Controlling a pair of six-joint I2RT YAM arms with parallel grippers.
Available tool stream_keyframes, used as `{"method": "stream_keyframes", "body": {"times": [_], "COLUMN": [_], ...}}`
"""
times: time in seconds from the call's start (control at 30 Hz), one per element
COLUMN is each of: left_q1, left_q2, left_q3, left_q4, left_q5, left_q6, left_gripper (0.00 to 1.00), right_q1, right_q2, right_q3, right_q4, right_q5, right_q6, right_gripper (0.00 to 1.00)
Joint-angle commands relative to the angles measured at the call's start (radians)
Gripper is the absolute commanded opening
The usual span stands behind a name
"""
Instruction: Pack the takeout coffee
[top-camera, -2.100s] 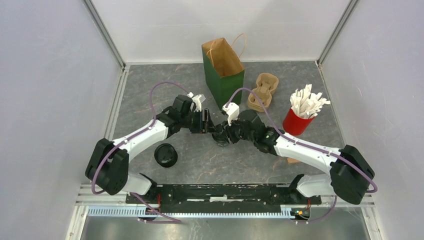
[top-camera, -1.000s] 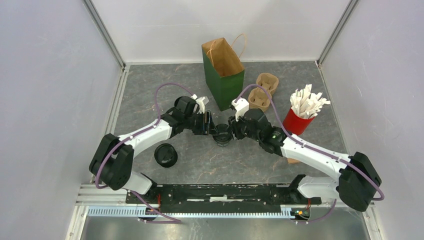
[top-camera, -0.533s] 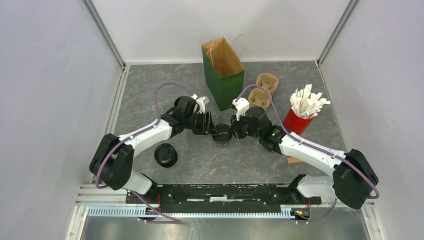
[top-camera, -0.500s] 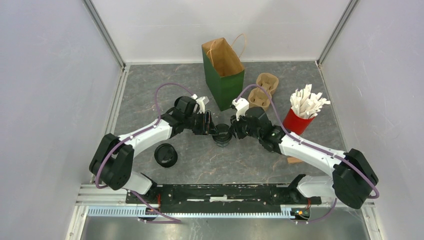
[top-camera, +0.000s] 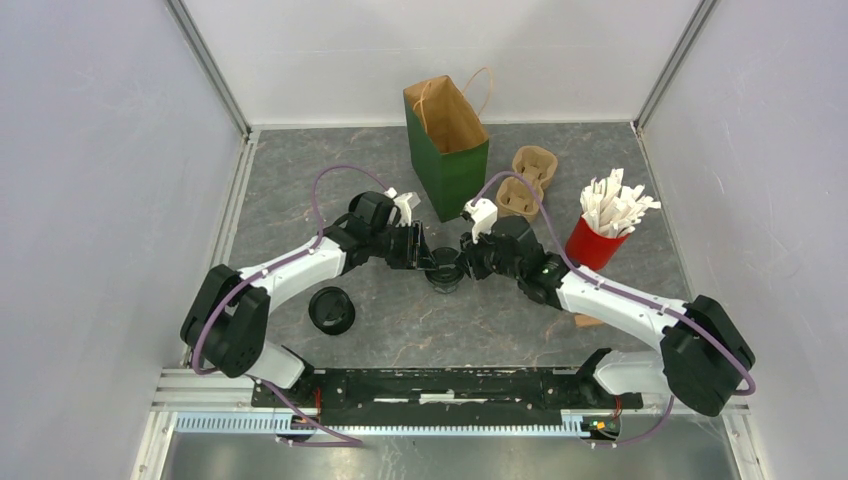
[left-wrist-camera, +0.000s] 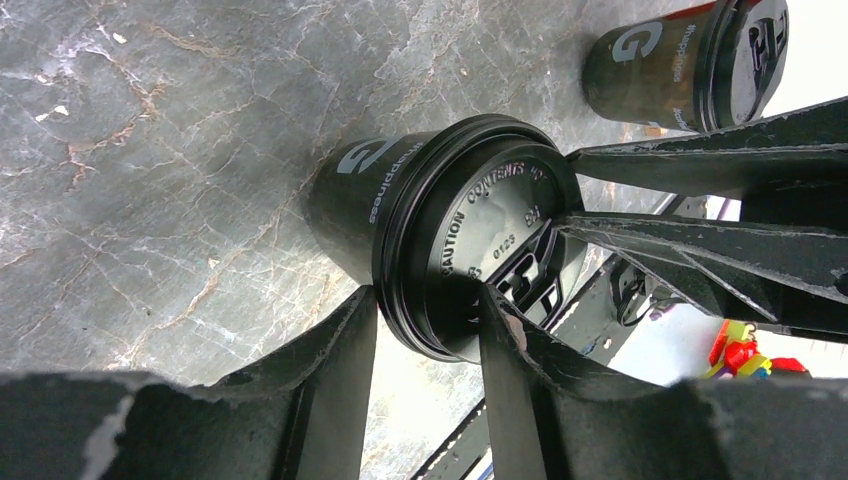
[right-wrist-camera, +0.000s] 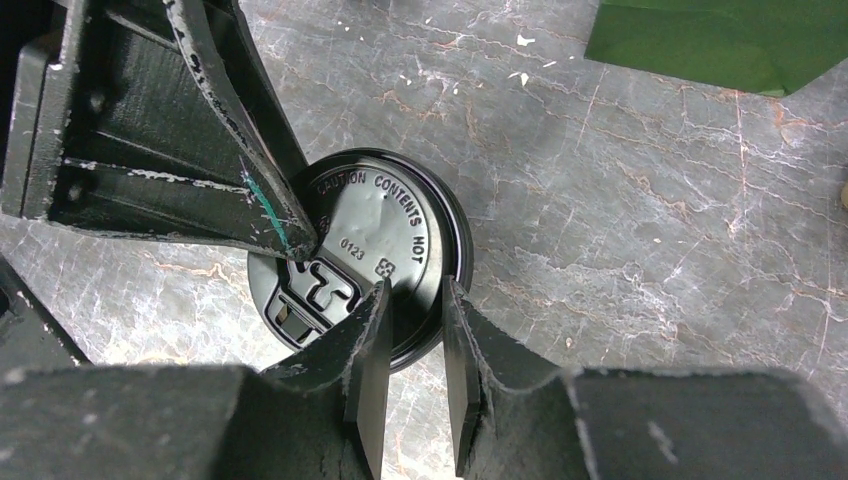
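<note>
One takeout coffee, a black cup with a black lid, stands upright mid-table between both arms. My left gripper comes from the left and is closing across the lid's rim, one finger outside the rim and the other on the lid's top. My right gripper comes from the right and is shut on the opposite rim in the same way. A second takeout coffee stands near the left arm, seen also in the left wrist view. The green paper bag stands open behind.
A tan pulp cup carrier lies right of the bag. A red cup of white packets stands at the right, close to my right forearm. White walls close in the table on three sides.
Both grippers have narrowed onto the lid's rim, the left one more. The right arm has swung in from nearer the front. The cup has stayed in place.
</note>
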Motion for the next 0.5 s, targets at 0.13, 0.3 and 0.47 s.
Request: {"method": "stream_keyframes", "body": {"times": [0.13,0.3,0.47], "left_q1": [-0.005,-0.005,-0.005], "left_q2": [0.020,0.019,0.021], "left_q3": [0.026,0.026,0.028], "left_q4": [-0.063,-0.084,-0.091], "left_q5": [-0.050,-0.069,-0.084], "left_q6": [0.081,0.094,0.093], "left_gripper": [0.47,0.47,0.45], "right_q1": [-0.010,-0.021,-0.048], "right_q2": [-0.006,-0.011,-0.016], "right_q3": [-0.097,-0.148,-0.206], "right_q4": [0.039,0.063,0.093], "right_q5": [-0.013,-0.021,-0.029], "right_q6": [0.027,0.034,0.046], "right_gripper": [0.30,0.29,0.29]}}
